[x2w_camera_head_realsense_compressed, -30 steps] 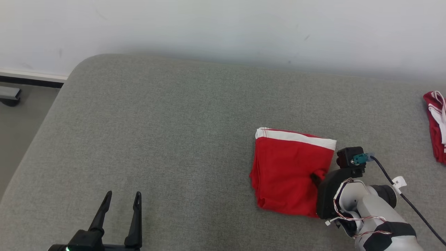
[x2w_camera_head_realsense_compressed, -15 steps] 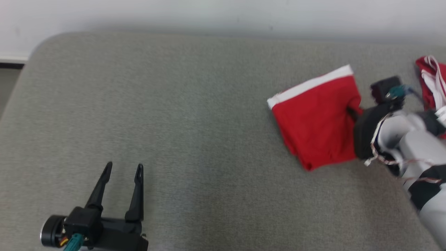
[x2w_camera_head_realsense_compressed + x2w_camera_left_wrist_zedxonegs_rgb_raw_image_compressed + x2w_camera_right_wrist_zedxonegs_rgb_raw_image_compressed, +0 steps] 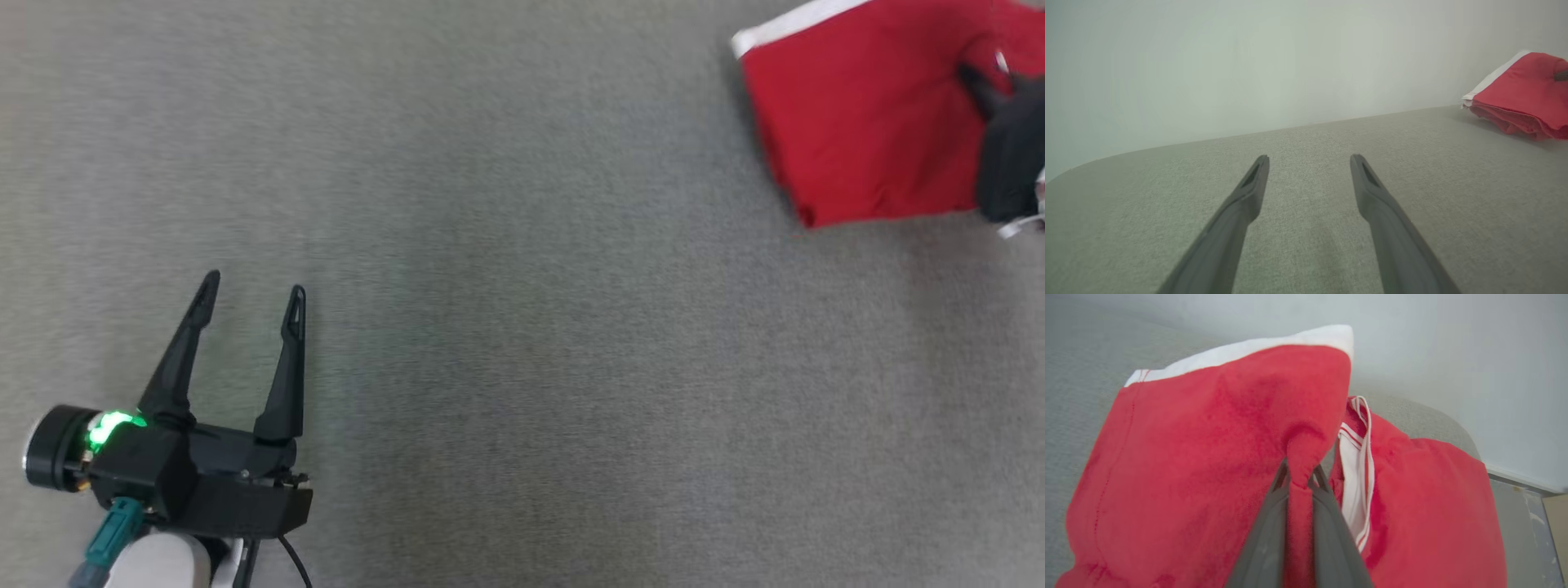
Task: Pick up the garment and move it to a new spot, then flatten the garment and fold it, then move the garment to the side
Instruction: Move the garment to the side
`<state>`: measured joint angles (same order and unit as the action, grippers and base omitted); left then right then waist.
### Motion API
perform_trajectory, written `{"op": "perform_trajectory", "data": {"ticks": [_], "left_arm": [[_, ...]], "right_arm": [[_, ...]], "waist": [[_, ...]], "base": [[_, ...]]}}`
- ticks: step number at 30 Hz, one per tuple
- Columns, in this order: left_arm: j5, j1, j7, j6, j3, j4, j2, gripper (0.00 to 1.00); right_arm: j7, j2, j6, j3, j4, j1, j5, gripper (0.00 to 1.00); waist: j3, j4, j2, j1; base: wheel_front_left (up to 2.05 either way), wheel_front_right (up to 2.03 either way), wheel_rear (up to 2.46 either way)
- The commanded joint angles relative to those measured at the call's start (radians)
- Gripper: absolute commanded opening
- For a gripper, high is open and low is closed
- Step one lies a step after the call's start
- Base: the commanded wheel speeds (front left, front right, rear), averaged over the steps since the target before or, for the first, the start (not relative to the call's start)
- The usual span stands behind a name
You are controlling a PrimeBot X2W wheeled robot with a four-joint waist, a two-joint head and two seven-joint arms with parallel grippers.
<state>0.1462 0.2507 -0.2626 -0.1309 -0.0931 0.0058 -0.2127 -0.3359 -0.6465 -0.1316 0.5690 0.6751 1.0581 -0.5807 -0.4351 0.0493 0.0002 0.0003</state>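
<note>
Cushion (image 3: 490, 327): grey, padded.
Garment (image 3: 865, 122): red with a white band, folded, held above the cushion at the head view's upper right.
Handling: likely light, limp, prone to unfolding; best pinched through all layers at an edge.
Other garment (image 3: 1433, 506): red, folded, just beside.
Right gripper (image 3: 1301, 477): fingers clamped on a garment pucker.
Left gripper (image 3: 255, 283): fingers apart, empty, well away.
Change: camera shifted; garment turned, now nearer the other garment.

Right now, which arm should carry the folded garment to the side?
Right: the right gripper is shut on the folded red garment; the left gripper hangs open over the grey cushion, well away from it.
</note>
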Motion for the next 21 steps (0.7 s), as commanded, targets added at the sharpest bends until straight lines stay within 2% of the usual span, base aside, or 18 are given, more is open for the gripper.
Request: {"op": "perform_trajectory", "data": {"ticks": [1, 11, 21], "left_arm": [[-0.013, 0.013, -0.003, 0.001, 0.0, -0.014, -0.01, 1.0], [-0.027, 0.008, 0.008, 0.011, 0.01, -0.126, -0.055, 1.0], [-0.043, -0.001, 0.031, 0.024, -0.005, -0.254, -0.068, 1.0]], "right_arm": [[0.0, -0.01, 0.003, -0.004, 0.001, 0.02, -0.015, 0.0], [0.02, -0.111, 0.003, 0.0, 0.031, 0.129, -0.013, 0.0], [0.037, -0.193, 0.003, 0.056, 0.092, 0.234, 0.054, 0.0]], "waist": [[-0.107, 0.102, -0.0002, -0.0003], [-0.196, 0.161, -0.0002, -0.0003], [-0.228, 0.151, -0.0002, -0.0003]], "base": [[0.0, 0.0, 0.0], [0.0, 0.0, 0.0], [0.0, 0.0, 0.0]]}}
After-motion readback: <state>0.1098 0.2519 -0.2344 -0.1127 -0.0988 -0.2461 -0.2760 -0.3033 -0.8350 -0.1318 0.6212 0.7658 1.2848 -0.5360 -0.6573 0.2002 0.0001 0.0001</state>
